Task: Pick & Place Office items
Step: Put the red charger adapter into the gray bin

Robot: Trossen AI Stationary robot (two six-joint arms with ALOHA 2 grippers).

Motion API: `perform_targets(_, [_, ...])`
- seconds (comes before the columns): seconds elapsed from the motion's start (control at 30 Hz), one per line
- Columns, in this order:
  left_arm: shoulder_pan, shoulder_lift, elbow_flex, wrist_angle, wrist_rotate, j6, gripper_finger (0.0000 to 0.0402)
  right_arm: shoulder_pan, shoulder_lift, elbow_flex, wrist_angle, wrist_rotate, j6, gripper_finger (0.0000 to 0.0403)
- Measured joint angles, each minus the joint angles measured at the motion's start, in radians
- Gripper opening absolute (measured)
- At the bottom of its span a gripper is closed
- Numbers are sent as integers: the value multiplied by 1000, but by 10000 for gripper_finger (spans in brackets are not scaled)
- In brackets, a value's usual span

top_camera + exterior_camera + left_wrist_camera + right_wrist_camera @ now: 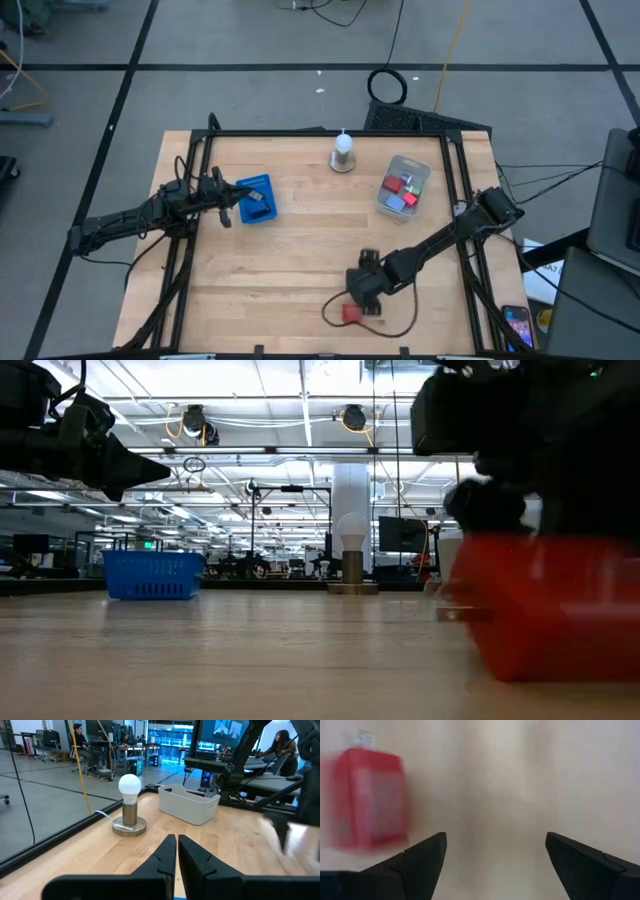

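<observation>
A red blocky office item (350,313) lies flat on the table near its near edge, and a thin dark cord (395,325) curls beside it. My right gripper (360,292) is down at the table right beside it, open. In the right wrist view the red item (367,797) sits off to one side of the open gripper (495,840), outside the gap. In the low view the item (555,605) fills the right side. Several red and blue items lie in the translucent tub (403,187). My left gripper (225,207) is shut beside the flat blue box (255,198), which carries a small black item.
A bulb lamp (343,152) stands near the far edge, left of the tub; the left wrist view shows the lamp (129,805) and the tub (189,805). Bare wood lies between the blue box and the right arm. A black frame rims the table. People sit at desks in the room beyond.
</observation>
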Motion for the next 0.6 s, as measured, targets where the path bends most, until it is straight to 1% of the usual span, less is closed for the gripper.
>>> perform_targets(0.03, [0, 0, 0, 0, 0, 3, 19, -6, -15, 0, -42, 42, -6, 336])
perform_targets(0.1, [0, 0, 0, 0, -4, 4, 19, -25, -35, -3, -104, 68, -17, 335])
perform_targets(0.2, [0, 0, 0, -1, -13, 11, 19, -40, -68, -4, -113, 93, -14, 335])
perform_targets(0.3, [0, 0, 0, -2, -16, 30, 19, -31, -122, -2, -106, 109, -47, 335])
perform_targets(0.4, [0, 0, 0, -2, -16, 30, 19, -15, -168, -2, -55, 96, -95, 335])
perform_targets(0.47, [0, 0, 0, -2, -16, 29, 19, 0, -171, 1, 15, 53, -161, 335])
perform_targets(0.53, [0, 0, 0, -2, -16, 29, 19, 23, -148, 1, 59, 23, -196, 335])
perform_targets(0.6, [0, 0, 0, -2, -16, 26, 19, 34, -107, 0, 113, -25, -185, 333])
